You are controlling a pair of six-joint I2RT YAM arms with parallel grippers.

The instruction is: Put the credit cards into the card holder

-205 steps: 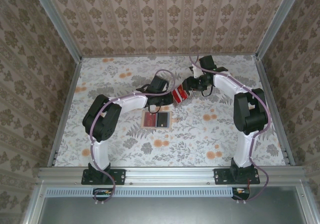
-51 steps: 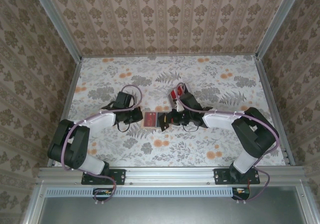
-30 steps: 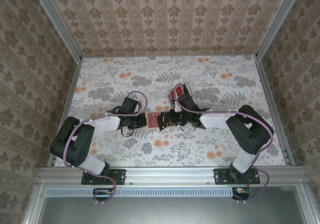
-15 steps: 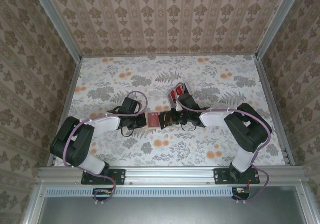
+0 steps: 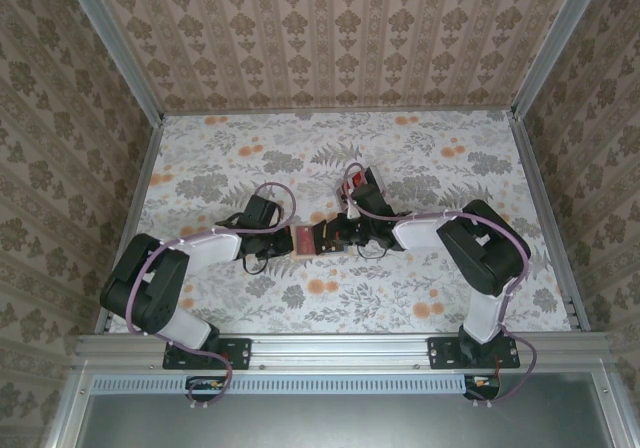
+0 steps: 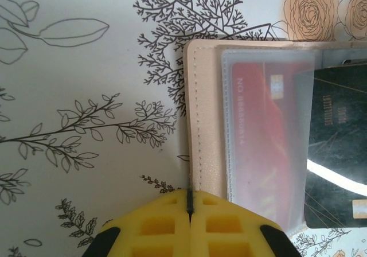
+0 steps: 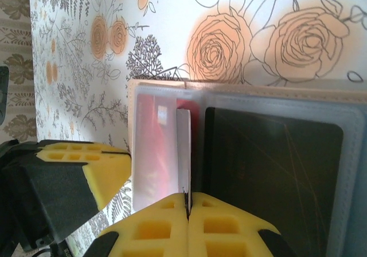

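lying open, card holder (image 6: 205, 125) contains red card (image 6: 258, 142) and black card (image 6: 338, 154).

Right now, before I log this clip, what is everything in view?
card holder: one, tan, lying open mid-table between the grippers
red card: one, under the holder's clear sleeve, left half
black card: one, in the holder's right half
second black card: one, thin, held edge-on over the holder
loose cards: small cluster, red and black, behind the right arm; count unclear
table: one, white floral cover with orange blooms
left gripper: yellow pads, shut, at the holder's left border
right gripper: yellow pads, shut, tips holding the second black card
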